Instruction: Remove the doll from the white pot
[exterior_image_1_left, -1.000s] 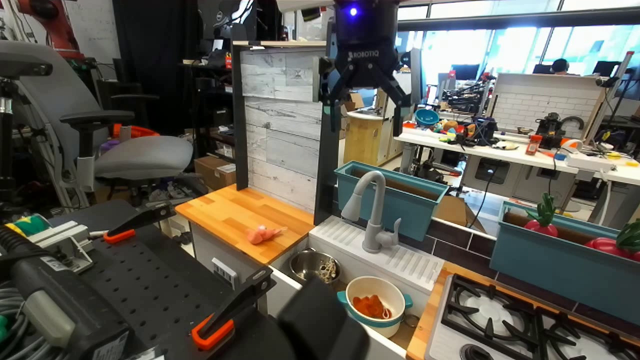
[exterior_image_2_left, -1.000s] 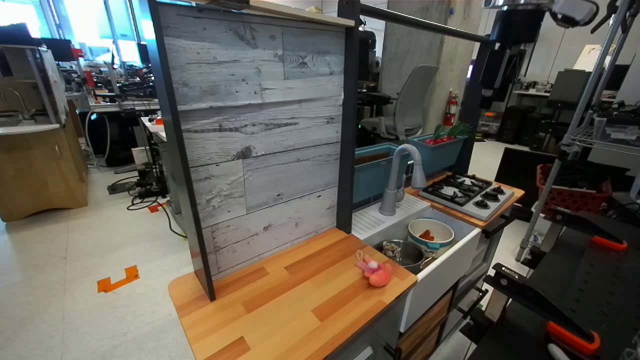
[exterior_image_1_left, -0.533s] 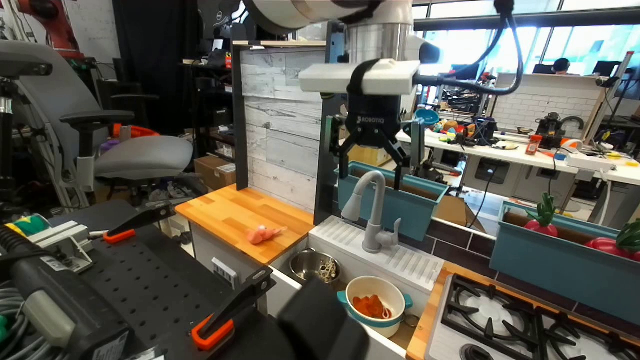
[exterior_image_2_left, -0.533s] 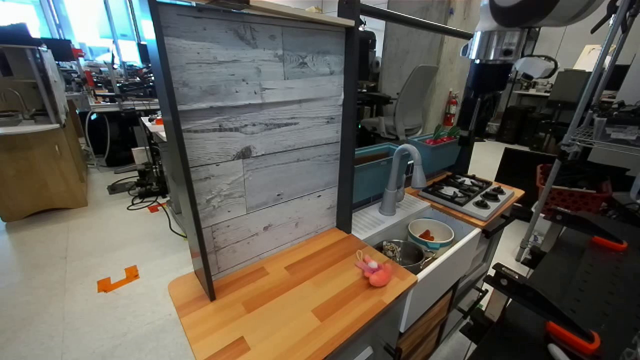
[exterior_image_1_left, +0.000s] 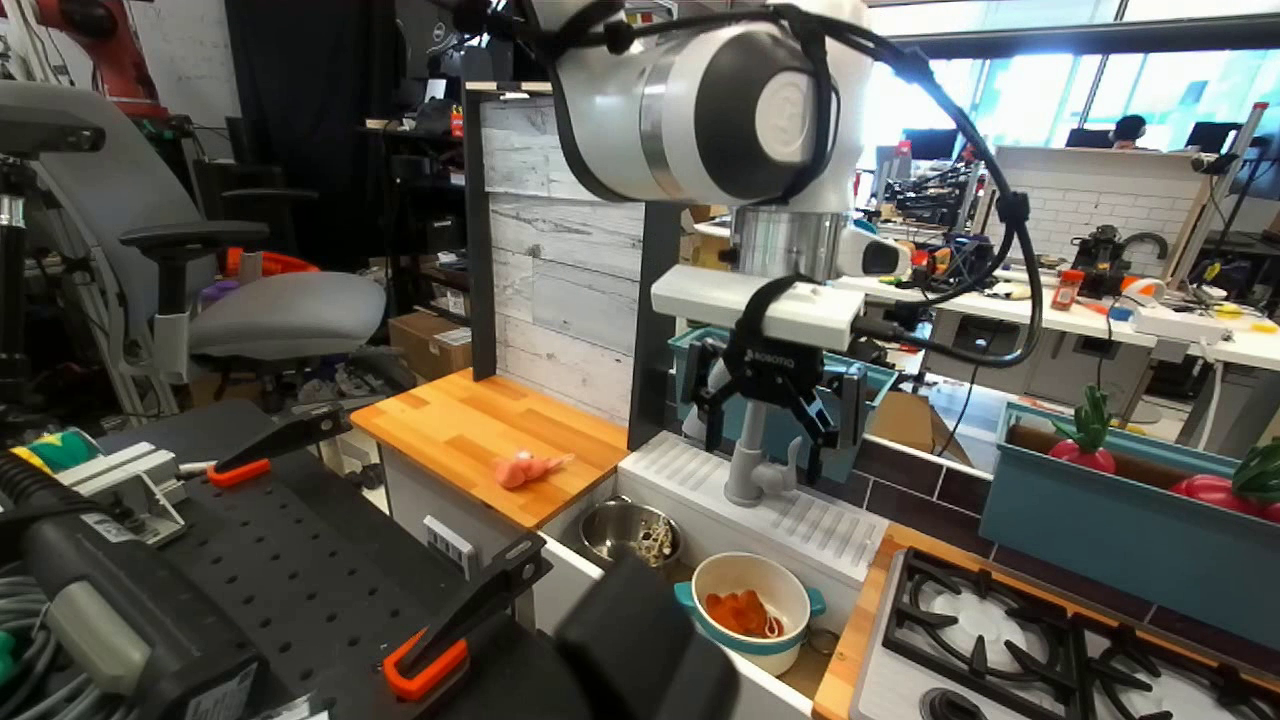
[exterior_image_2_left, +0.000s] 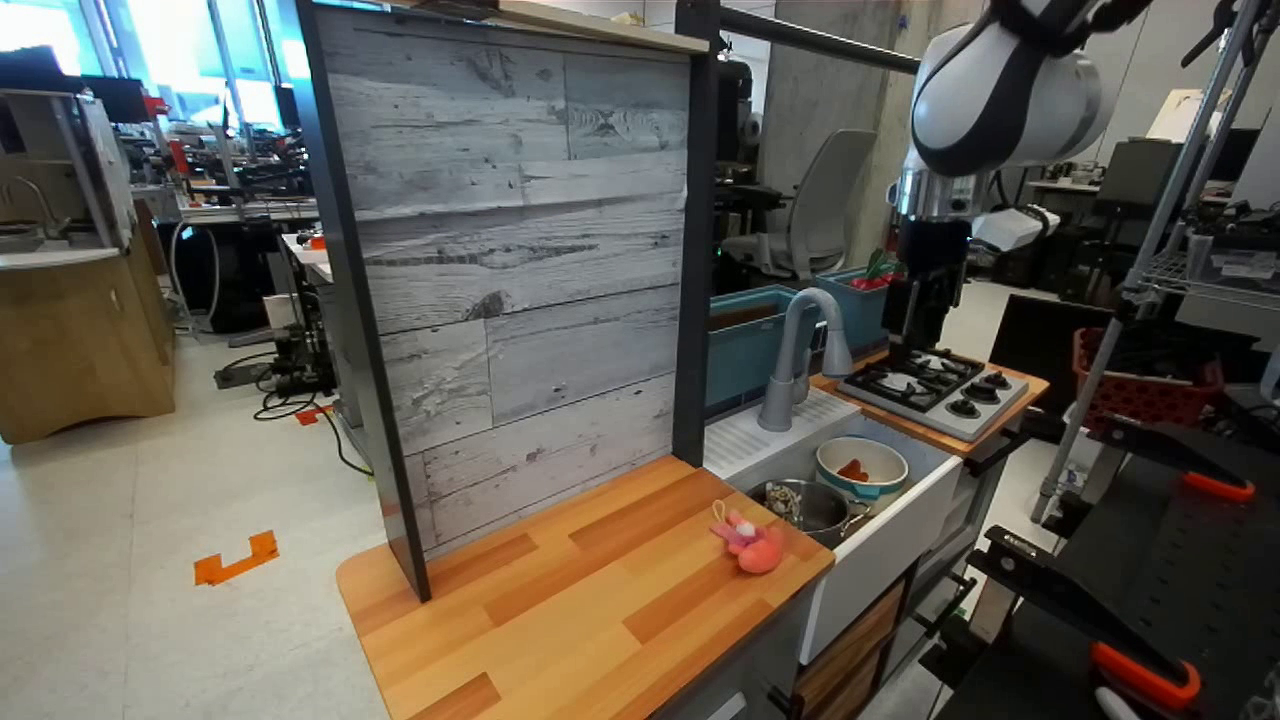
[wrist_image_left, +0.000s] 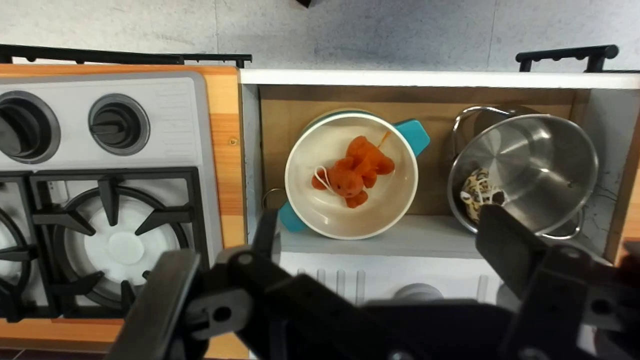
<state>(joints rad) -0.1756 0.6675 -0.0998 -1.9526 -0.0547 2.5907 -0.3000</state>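
The doll is a small orange-red soft toy with a white cord loop, lying inside the white pot in the wrist view (wrist_image_left: 354, 170) and in both exterior views (exterior_image_1_left: 742, 612) (exterior_image_2_left: 853, 470). The white pot (wrist_image_left: 390, 207) has a cream inside and teal handles and stands in the sink; it also shows in both exterior views (exterior_image_1_left: 765, 658) (exterior_image_2_left: 888, 466). My gripper (exterior_image_1_left: 765, 455) is open and empty, pointing down, well above the pot. In the wrist view its fingertips (wrist_image_left: 378, 222) are wide apart, with the doll slightly off toward the picture's top. It also shows in an exterior view (exterior_image_2_left: 910, 345).
A steel pot (wrist_image_left: 545, 150) with a patterned toy (wrist_image_left: 477, 192) stands beside the white pot. A grey tap (exterior_image_1_left: 745, 470) rises behind the sink. A stove (wrist_image_left: 120, 250) borders the sink. A pink toy (exterior_image_2_left: 752, 548) lies on the wooden counter (exterior_image_2_left: 580, 600).
The arm has come down into view and my gripper has dropped steadily from high above the sink to lower, in both exterior views. It stays open. The doll and pots have not moved.
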